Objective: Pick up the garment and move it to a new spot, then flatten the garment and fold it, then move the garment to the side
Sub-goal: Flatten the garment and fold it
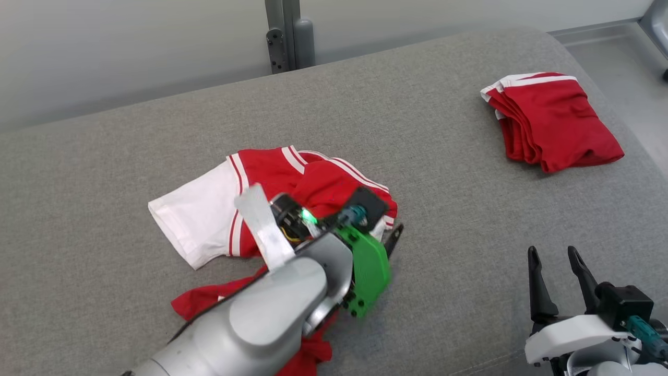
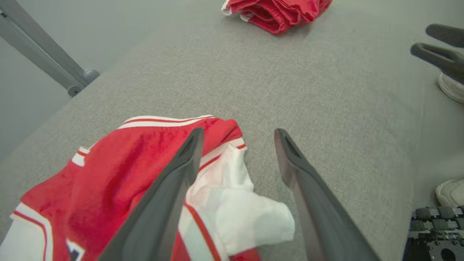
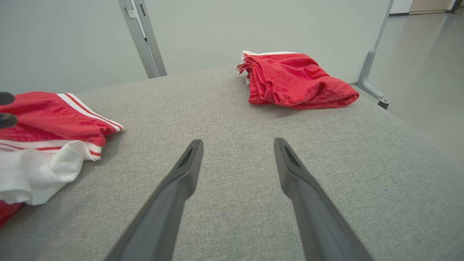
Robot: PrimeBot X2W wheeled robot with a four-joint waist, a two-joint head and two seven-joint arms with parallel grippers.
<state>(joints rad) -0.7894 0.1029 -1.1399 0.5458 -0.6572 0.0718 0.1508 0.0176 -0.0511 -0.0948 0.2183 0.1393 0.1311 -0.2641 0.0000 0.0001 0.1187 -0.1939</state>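
Left end effector hangs open over the crumpled garment; right end effector stands open above the desk.

The left arm is showing a silver-grey shell, a green plate, pale tape and a green light glowing. The right gripper is wearing dark tapered fingers on a white base.

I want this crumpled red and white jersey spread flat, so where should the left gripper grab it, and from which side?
Probably the white sleeve of the jersey, at its hem, approached from the robot's left with the open left gripper. It lies fairly flat, sticking out clear of the bunched red folds, so its edge looks easy to pinch.
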